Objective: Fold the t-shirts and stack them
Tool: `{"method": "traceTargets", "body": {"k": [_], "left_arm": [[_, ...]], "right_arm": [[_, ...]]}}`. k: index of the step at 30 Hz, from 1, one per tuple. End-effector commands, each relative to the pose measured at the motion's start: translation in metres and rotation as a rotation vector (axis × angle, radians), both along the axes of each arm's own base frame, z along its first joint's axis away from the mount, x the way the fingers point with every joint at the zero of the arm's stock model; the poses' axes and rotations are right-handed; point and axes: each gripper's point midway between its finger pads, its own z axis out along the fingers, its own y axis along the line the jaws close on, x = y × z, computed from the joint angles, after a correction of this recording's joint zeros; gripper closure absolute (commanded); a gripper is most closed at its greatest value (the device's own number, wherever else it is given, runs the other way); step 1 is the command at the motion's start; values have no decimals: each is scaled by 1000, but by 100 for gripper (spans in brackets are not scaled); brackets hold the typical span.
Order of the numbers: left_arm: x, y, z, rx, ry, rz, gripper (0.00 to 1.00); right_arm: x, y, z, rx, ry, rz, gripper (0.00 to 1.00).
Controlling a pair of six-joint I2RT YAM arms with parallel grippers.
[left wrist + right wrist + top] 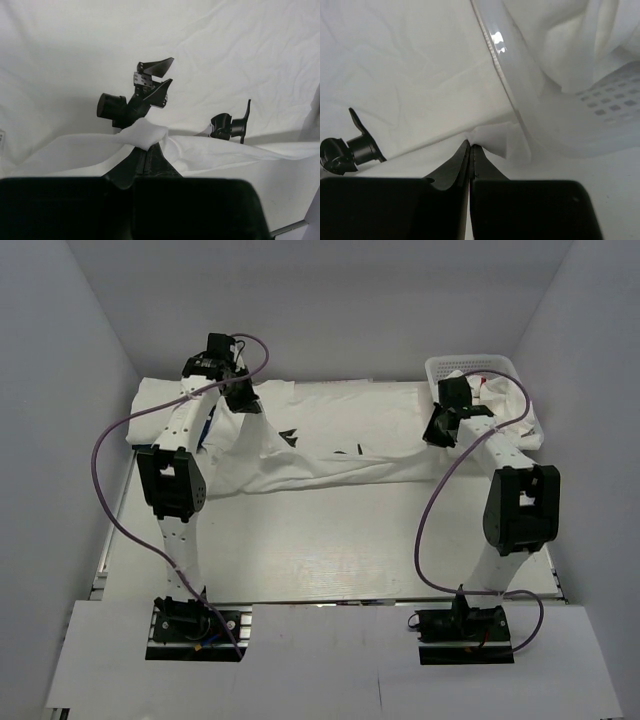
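Observation:
A large white t-shirt [340,425] with small black print marks [290,436] lies spread across the back of the table. My left gripper [241,397] is raised over its left end, shut on a bunched fold of the shirt [145,135] that hangs in a ridge from the fingertips [155,157]. My right gripper [440,428] is at the shirt's right end, beside the basket, shut on a pinched edge of the same cloth [492,142]. The cloth is stretched between the two grippers [470,146]. More white t-shirts [515,405], one with a bit of red, fill the basket.
A white plastic mesh basket [450,364] stands at the back right; its rim [502,60] is close to the right gripper's right side. A sliver of blue cloth [207,424] shows under the left arm. Grey walls enclose the table on three sides.

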Motion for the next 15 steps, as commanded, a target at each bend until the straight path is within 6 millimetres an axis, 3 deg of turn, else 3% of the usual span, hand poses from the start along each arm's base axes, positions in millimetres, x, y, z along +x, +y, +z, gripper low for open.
{"method": "traceTargets", "body": {"k": [1,2,4,5,6,8,9,15], "left_arm": [[20,15,30,7,-116,20,100],[26,14,27,-2,-123,30,100],[37,23,23,-17,-136,52,100],[41,22,19,-17,-140,52,100],[49,26,18,-24,-149,68,100],[59,33,16,-26,-168,94,100],[65,39,23,-29,-199,104,100],[93,32,6,-87,-239,90,100]], "right_arm": [[19,-9,16,-59,-28,-9,100],[27,-7,18,-55,-32,-8,100],[30,-9,4,-70,11,-12,100],[38,-8,11,-68,-7,-12,100],[38,-6,-1,-63,23,-6,100],[44,-4,1,-59,14,-2,100],[47,-1,-6,-55,22,5,100],[64,13,-6,-8,-20,53,100]]}}
